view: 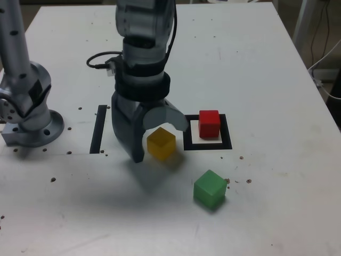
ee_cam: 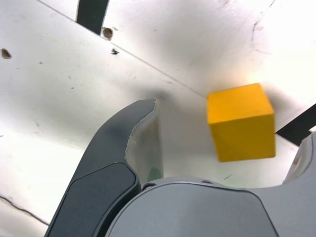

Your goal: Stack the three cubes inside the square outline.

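Wide apart stood my jaws, released and holding nothing, with the yellow cube point(view: 161, 144) in the space between them. In the exterior view, the red cube point(view: 209, 124) was sitting inside the square outline point(view: 208, 146), nearer to its far edge, and the green cube point(view: 210, 189) rested outside, nearer to the camera. So, as I judged it, the base of the stack was ready, and the step in hand was to take the yellow cube. For this, the next move would ask me to centre myself better over it, go low enough, and close upon two opposite faces, before lifting it across to the red one. The green cube would probably wait for the last.

All three cubes had plain, matt faces and quite sharp edges. The outline was of black tape around a pale middle, and a straight black strip point(view: 98, 129) lay apart from it. The desk point(view: 277, 160) was whitish, smooth but scratched, with small dark holes. My own shells were grey, with curved inner sides, and one lining looked rough along its edge.
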